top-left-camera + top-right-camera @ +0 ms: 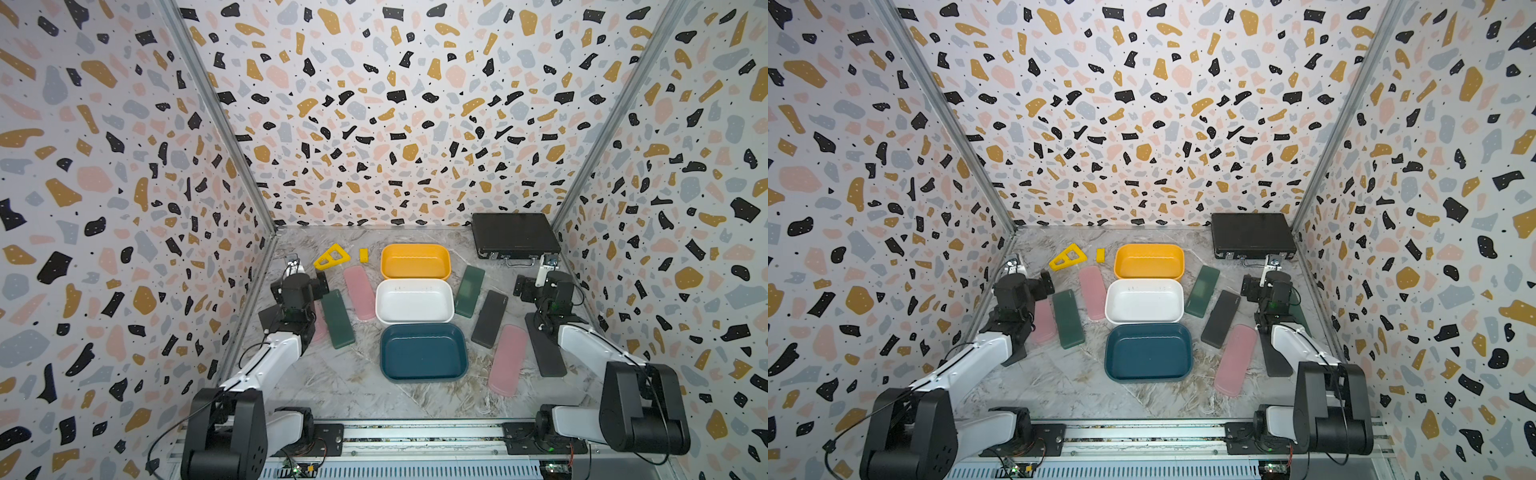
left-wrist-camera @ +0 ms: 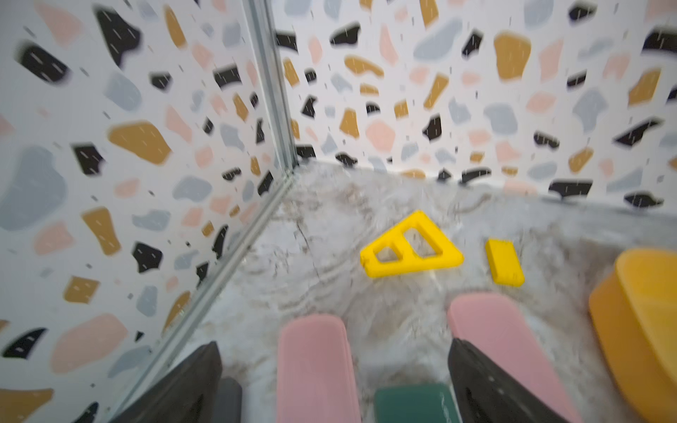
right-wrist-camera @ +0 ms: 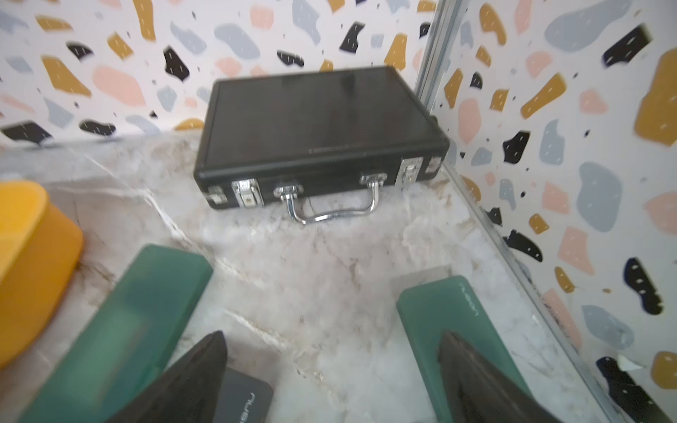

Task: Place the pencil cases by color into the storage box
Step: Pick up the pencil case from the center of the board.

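A marble desk (image 1: pixel 357 390) stands inside speckled walls. Three empty storage boxes run down its middle from the far edge to the near edge: a yellow box (image 1: pixel 415 266), a white box (image 1: pixel 414 301) and a dark blue box (image 1: pixel 423 353). No pencil case is in any box, so sorting has not begun.

Toward the left edge lie a pink case (image 1: pixel 360 293), a dark green case (image 1: pixel 337 319) and a second pink case (image 1: pixel 1043 322) partly hidden by the left arm. Toward the right edge lie a green case (image 1: pixel 470 291), a charcoal case (image 1: pixel 490 318), a long pink case (image 1: pixel 508 359), a black case (image 1: pixel 546 353) partly under the right arm, and a last green case (image 3: pixel 432 311) close to that edge.

The left hand (image 2: pixel 335 344) is released and empty, spread wide above the ends of pink and green cases. The right hand (image 3: pixel 331 335) is likewise released and empty, between two green cases.

The step in hand seems to be the first pickup. The next move likely calls for lowering onto one case, pinching across its narrow width, and settling one box per colour. A black briefcase (image 1: pixel 513 235) sits in the far right corner, apart from the task.
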Controlling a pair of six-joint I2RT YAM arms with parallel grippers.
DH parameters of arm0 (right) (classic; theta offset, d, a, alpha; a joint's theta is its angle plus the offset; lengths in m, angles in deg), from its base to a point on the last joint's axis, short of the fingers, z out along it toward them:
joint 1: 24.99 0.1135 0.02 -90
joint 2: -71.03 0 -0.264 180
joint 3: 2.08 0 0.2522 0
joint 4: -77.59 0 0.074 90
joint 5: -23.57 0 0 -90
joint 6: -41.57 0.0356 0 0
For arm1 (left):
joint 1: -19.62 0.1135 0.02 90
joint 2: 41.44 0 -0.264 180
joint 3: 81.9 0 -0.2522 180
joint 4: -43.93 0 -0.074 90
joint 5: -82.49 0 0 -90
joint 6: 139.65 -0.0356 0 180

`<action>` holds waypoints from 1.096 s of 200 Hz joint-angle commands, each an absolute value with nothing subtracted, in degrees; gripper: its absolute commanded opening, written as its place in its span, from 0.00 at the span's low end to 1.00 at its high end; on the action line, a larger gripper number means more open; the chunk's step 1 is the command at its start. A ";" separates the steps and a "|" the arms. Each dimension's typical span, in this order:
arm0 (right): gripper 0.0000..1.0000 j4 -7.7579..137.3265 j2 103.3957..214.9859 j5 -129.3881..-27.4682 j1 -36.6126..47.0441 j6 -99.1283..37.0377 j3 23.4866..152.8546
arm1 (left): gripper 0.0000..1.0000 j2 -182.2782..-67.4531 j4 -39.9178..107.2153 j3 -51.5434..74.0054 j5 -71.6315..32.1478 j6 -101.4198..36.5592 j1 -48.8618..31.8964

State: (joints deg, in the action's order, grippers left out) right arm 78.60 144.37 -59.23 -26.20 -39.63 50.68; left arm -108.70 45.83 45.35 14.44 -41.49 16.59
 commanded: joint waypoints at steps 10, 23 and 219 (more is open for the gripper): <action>0.91 47.53 142.02 -60.47 -25.79 -33.30 61.70 | 1.00 -107.00 18.75 30.72 17.34 -38.31 16.75; 0.88 37.35 142.75 -61.33 -25.30 -31.85 67.26 | 1.00 -106.21 11.56 25.89 14.71 -38.02 16.79; 0.87 6.52 178.37 -62.48 -8.43 -10.29 107.29 | 1.00 -100.31 -25.38 14.49 -6.02 -21.12 16.72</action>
